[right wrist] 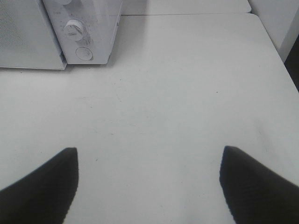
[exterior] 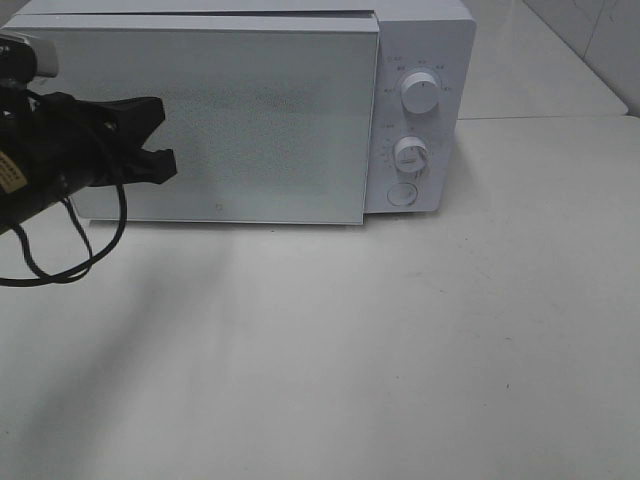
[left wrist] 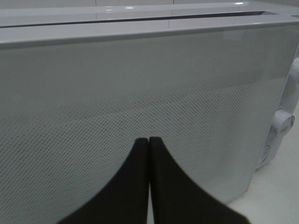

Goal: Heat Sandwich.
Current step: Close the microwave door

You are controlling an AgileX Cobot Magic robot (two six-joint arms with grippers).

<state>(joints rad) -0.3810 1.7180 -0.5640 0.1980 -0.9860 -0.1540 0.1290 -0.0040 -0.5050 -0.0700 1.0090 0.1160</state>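
Observation:
The sandwich is out of view. A white microwave stands at the back of the table, its frosted glass door slightly ajar across the front and hiding the inside. My left gripper is shut with nothing in it and hovers just in front of the door's left part; the left wrist view shows its two black fingers pressed together, pointing at the door. My right gripper is open and empty above bare table, to the right of the microwave. It is outside the exterior high view.
Two round knobs and a round button sit on the microwave's right-hand panel. The white table runs forward and right of the microwave. A black cable hangs from the left arm.

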